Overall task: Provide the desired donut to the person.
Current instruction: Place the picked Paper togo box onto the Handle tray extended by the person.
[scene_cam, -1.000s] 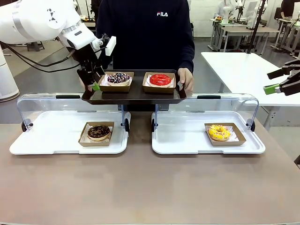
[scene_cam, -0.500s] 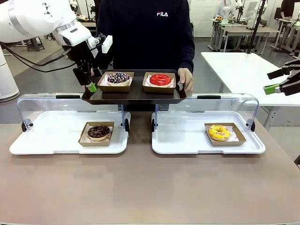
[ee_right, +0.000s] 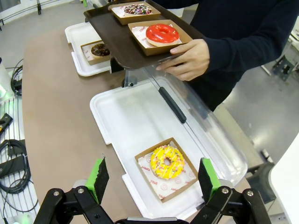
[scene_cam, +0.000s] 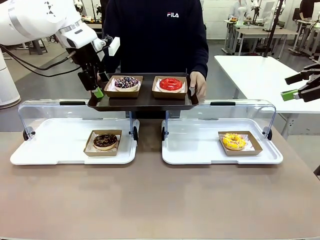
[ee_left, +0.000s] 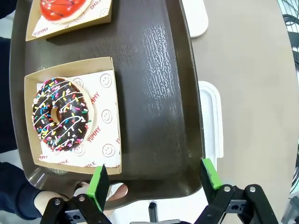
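I see the person (scene_cam: 155, 35) holding a dark tray (scene_cam: 145, 103) across the bench (scene_cam: 160, 200), and the sprinkled chocolate donut (scene_cam: 126, 82) in its cardboard boat sits on that tray beside a red-glazed donut (scene_cam: 171, 84). My left gripper (scene_cam: 95, 89) hangs at the tray's left end, jaws spread wide and empty. My right gripper (scene_cam: 295, 92) waits far off to the side, also wide open with nothing in it.

I judge these donuts light but soft, with icing that would smear, so I would grip the stiff cardboard boat by its rim rather than the pastry.

The left wrist view shows what the front cannot: the tray's near rim runs between my green pads (ee_left: 99, 181), and the person's fingertips curl under its edge. The right wrist view looks down on the yellow donut (ee_right: 167, 161) in the right white tray (ee_right: 121, 116), and on the person's hand (ee_right: 187, 58) gripping the dark tray's end.
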Robot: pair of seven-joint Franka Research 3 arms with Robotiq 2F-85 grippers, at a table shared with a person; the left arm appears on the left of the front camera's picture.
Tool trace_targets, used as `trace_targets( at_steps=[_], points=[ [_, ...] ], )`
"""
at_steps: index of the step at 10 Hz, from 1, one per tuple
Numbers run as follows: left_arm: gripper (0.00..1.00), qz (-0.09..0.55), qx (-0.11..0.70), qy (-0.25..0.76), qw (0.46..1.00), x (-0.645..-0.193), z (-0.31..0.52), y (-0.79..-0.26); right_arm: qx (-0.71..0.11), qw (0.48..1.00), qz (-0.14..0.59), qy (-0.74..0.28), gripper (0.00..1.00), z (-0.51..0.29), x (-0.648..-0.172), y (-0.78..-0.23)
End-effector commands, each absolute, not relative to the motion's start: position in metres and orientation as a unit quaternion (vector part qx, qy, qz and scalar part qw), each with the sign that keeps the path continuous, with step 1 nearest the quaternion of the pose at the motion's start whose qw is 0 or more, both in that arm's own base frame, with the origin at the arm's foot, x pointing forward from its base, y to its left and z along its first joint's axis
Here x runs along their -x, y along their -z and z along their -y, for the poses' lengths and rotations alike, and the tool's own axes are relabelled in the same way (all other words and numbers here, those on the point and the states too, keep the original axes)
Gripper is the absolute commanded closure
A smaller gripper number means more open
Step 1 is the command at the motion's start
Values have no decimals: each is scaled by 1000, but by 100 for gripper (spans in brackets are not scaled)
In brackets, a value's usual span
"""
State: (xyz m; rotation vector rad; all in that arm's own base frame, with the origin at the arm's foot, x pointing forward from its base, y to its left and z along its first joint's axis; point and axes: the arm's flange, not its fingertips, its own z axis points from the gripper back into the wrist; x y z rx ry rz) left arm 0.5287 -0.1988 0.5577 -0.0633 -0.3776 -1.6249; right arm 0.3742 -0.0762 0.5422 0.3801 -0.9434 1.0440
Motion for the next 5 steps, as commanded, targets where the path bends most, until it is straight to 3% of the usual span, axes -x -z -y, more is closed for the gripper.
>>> trace_targets(
  at_steps=[1,5],
  points=[
    [0,169,19,723,670,-530,199,-557,-174,743,429,-484,0,77,-373,-540],
    [0,169,19,723,670,-530,199,-557,-174,743,429,-484,0,77,-373,-540]
  ],
)
